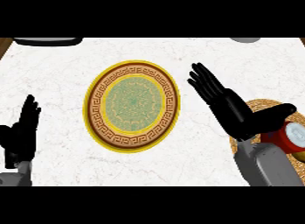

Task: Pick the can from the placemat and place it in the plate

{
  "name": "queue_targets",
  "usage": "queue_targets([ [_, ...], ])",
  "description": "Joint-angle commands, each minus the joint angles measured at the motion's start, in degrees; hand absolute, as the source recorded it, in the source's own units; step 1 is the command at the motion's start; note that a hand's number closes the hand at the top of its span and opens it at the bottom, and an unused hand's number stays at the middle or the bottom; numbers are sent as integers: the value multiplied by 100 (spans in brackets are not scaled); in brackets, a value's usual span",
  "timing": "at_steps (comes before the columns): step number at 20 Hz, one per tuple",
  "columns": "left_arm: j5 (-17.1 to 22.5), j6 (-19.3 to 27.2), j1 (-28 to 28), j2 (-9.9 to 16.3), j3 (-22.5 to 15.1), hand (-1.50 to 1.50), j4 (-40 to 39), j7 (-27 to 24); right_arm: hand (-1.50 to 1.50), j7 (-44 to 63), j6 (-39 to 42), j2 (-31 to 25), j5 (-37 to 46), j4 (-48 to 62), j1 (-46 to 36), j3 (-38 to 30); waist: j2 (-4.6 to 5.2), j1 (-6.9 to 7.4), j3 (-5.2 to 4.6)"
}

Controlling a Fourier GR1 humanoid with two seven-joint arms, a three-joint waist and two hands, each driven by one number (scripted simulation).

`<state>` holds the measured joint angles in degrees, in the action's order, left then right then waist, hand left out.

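1. Two hands show at the near edge: the black left hand (16,135) rests open at the lower left, fingers up, well apart from everything else.
2. The black right hand (235,111) has its fingers straight and its thumb spread out toward the can, closed on nothing.
3. The red can with a pale lid stands upright on the round woven straw placemat (268,106) at the lower right, just beside the right thumb and partly behind the grey forearm.
4. The step in hand looks like the reach for the grasp. To do it well, the palm should swing right and come down over the can's red body, fingers on one side and thumb on the other, before closing.
5. Since the can stands upright, it may tip if nudged; closing squarely across it seems safest.
6. Farther left, the round gold-rimmed plate with a green patterned centre (96,105) lies bare, ready to receive the can.
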<state>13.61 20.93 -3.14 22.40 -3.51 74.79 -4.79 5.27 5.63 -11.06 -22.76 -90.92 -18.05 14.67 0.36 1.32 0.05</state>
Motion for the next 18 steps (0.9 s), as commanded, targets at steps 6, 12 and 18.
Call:
queue_targets([
  [6,-570,-102,399,759,-21,0,93,-380,-150,-1152,-2953,300,-32,-408,424,-3026,-227,-1024,62],
  [12,-654,-289,643,768,-254,0,214,-453,-150,-1656,-5625,289,1529,-373,909,-4001,-157,-841,-35],
  [18,-824,-529,721,830,-566,0,574,-474,-150,-1986,-7710,1086,2468,-1546,1422,-3125,-102,-271,-25],
])
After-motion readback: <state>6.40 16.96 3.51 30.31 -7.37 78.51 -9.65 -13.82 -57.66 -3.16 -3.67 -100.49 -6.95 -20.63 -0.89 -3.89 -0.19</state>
